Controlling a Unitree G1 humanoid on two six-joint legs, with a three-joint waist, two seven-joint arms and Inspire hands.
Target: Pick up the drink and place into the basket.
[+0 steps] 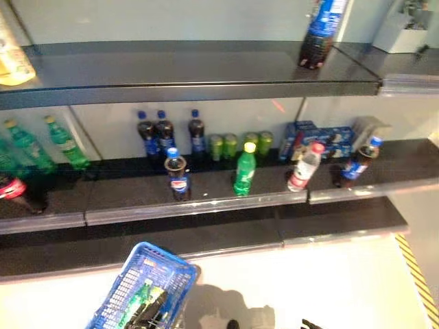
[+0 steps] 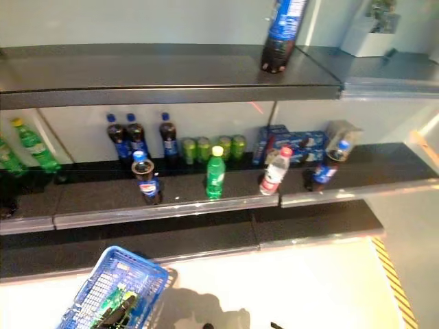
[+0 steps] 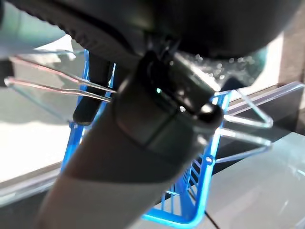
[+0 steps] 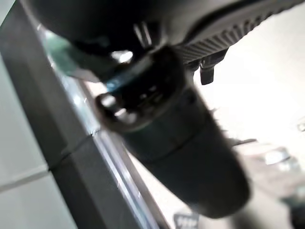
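A blue wire basket (image 1: 167, 264) hangs low at the left, in front of the shelves. A green bottle (image 1: 140, 296) lies inside it. My left hand (image 1: 152, 310) shows dark over the basket's middle; in the left wrist view its fingers (image 3: 89, 98) curl round the clear handle (image 3: 57, 86) of the basket (image 3: 190, 210). On the middle shelf's front stand a cola bottle (image 1: 177, 175), a green soda bottle (image 1: 245, 169), a red-capped water bottle (image 1: 304, 167) and a tilted cola bottle (image 1: 358, 162). My right hand (image 1: 310, 324) only peeks in at the bottom edge; its thumb (image 4: 181, 138) sticks out straight and holds nothing.
Behind stand three cola bottles (image 1: 164, 133), green cans (image 1: 240, 144) and blue boxes (image 1: 319, 140). Green bottles (image 1: 64, 144) stand at the left. A tall cola bottle (image 1: 321, 31) stands on the top shelf (image 1: 206, 86). A yellow-black stripe (image 1: 418, 277) marks the floor at right.
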